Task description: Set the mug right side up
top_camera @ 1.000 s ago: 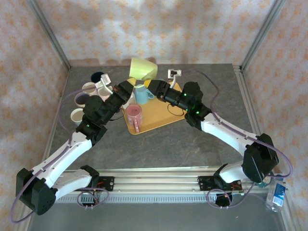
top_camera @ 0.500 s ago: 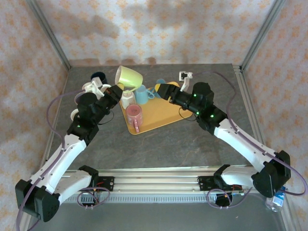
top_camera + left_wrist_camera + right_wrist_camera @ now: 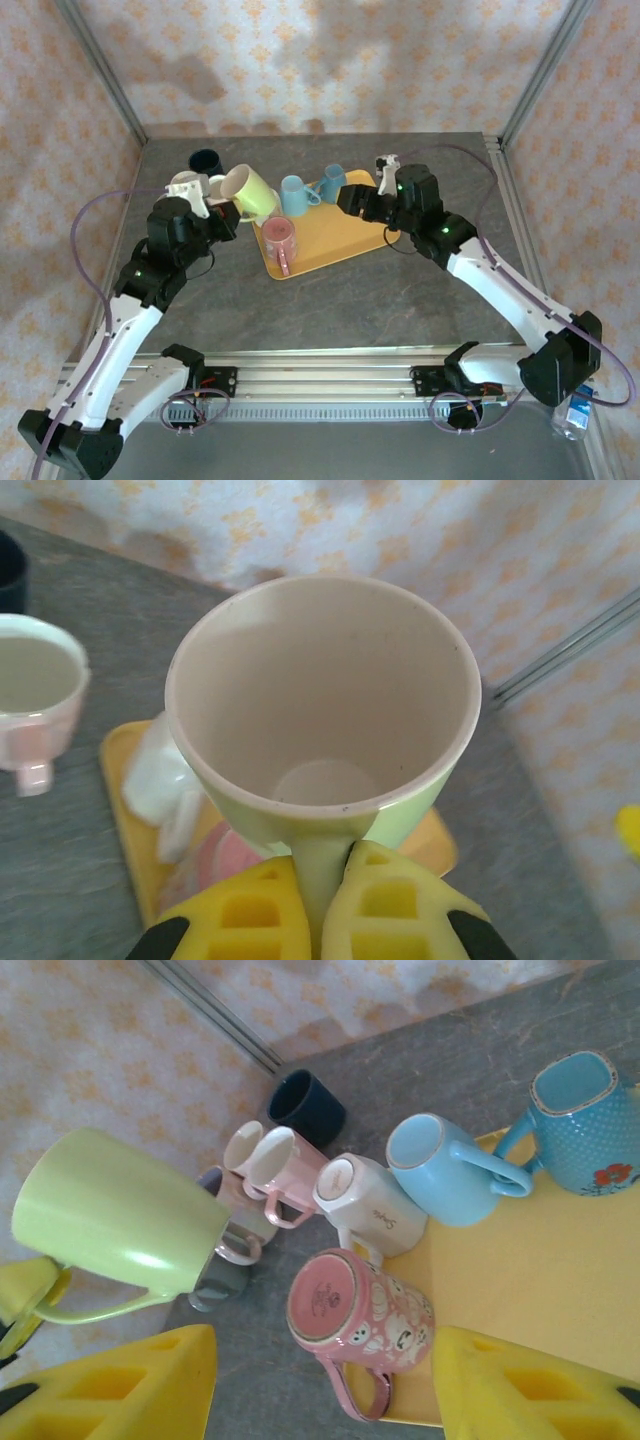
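Note:
A light green mug hangs in the air over the tray's left edge, tipped on its side with its mouth toward my left arm. My left gripper is shut on its handle. In the left wrist view the yellow fingers pinch the handle and the mug's empty inside faces the camera. My right gripper hovers open over the tray's far right part, apart from the mug. Its jaws stand wide with nothing between them.
On the yellow tray a pink mug and a white mug stand upside down, beside a light blue mug and a teal mug. Several mugs, one dark blue, cluster on the table to the left.
My left gripper has carried the green mug down and leftward, still tipped on its side. The right arm has drawn back to the right, away from the mug.

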Controlling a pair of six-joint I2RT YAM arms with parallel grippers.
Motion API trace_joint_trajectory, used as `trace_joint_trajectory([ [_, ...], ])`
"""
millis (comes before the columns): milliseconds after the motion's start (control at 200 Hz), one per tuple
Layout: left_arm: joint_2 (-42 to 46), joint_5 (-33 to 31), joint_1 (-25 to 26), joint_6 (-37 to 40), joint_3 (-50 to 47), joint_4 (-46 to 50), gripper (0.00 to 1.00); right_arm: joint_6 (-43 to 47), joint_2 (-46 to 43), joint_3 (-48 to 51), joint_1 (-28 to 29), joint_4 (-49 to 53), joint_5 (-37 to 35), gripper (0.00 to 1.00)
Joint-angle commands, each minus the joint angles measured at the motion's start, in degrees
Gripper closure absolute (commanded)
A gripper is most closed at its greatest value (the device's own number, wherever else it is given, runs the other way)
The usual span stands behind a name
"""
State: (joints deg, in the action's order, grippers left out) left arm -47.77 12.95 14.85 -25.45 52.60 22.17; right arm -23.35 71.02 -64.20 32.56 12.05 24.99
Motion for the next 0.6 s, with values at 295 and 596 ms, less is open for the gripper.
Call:
trace_joint_trajectory([
  [295, 3.82, -16.86, -0.58, 16.99, -3.15, 0.64, 1.0, 3.88, 0.26, -1.56, -0.46, 5.4, -0.63, 0.41],
  [596, 3.0, -27.04, -0.87, 16.45, -9.5, -3.57, 1.0, 5.46, 2.84, -2.31, -0.43, 7.4, 0.25, 0.41],
])
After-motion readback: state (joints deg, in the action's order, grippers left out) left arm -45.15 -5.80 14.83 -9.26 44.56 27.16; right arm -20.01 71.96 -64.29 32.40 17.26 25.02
